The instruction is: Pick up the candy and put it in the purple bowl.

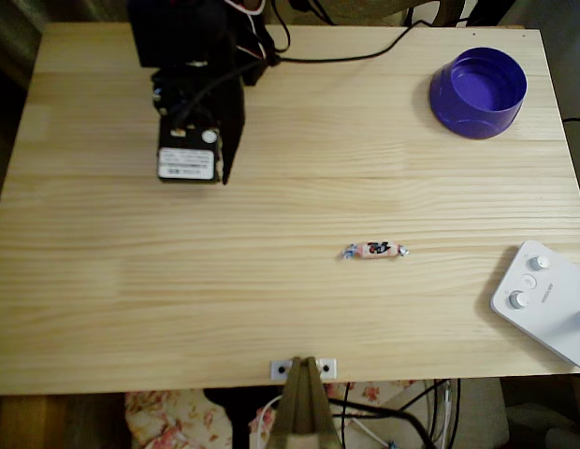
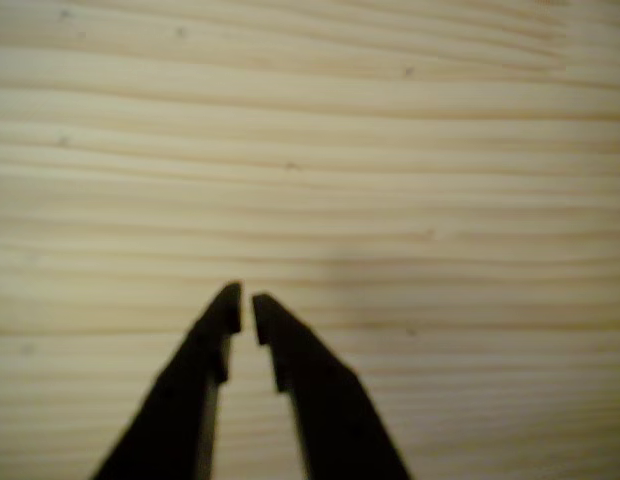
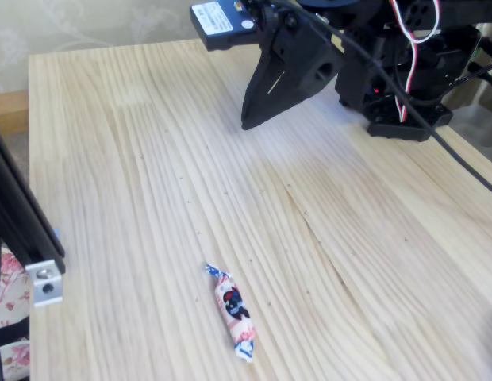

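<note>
The gripper (image 2: 245,300) is seen hung over bare wood at ten o'clock in the overhead view, jaws nearly closed on nothing. The candy (image 1: 375,250) is found well apart, lying flat near centre, slightly toward four o'clock. A miss is to be feared: with jaws this narrow, the slim wrapper could be nudged aside or pinched by a twisted end and dropped. The purple bowl (image 1: 478,93) sits at two o'clock. A white device with knobs (image 1: 544,301) rests at four o'clock, off the likely path.
</note>
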